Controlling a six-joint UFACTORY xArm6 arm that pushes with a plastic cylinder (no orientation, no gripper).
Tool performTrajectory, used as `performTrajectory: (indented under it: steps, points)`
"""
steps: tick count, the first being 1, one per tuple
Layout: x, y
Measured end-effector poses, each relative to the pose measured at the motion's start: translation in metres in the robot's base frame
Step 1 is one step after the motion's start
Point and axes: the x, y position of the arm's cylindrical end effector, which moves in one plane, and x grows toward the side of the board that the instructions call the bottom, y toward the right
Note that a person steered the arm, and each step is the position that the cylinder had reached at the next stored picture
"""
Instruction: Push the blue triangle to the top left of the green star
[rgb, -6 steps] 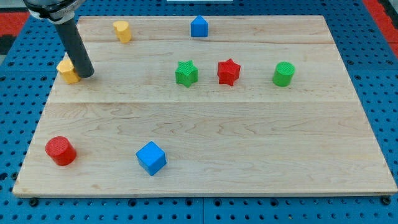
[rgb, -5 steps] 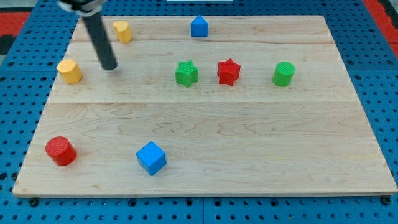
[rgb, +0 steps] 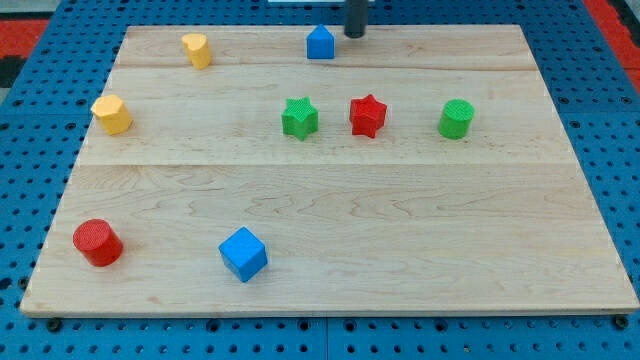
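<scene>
The blue triangle block (rgb: 320, 43) sits near the board's top edge, about at the centre. The green star (rgb: 299, 117) lies below it and slightly to the left, in the board's upper middle. My tip (rgb: 355, 34) is at the view's top, just to the right of the blue triangle with a small gap between them. Only the rod's lowest part shows; the rest is cut off by the frame.
A red star (rgb: 368, 115) lies right of the green star, then a green cylinder (rgb: 456, 119). Two yellow blocks (rgb: 197, 49) (rgb: 112, 114) are at upper left. A red cylinder (rgb: 97, 242) and a blue cube (rgb: 243, 254) are at lower left. The wooden board (rgb: 400, 230) lies on blue pegboard.
My tip has swept from beside the left yellow block across the board's top to just right of the blue triangle. No block has moved.
</scene>
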Motion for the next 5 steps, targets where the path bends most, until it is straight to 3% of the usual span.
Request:
performTrajectory:
  steps: [1, 3, 5]
  points:
    - [0.027, -0.065]
    - [0.095, -0.086]
    - [0.128, -0.112]
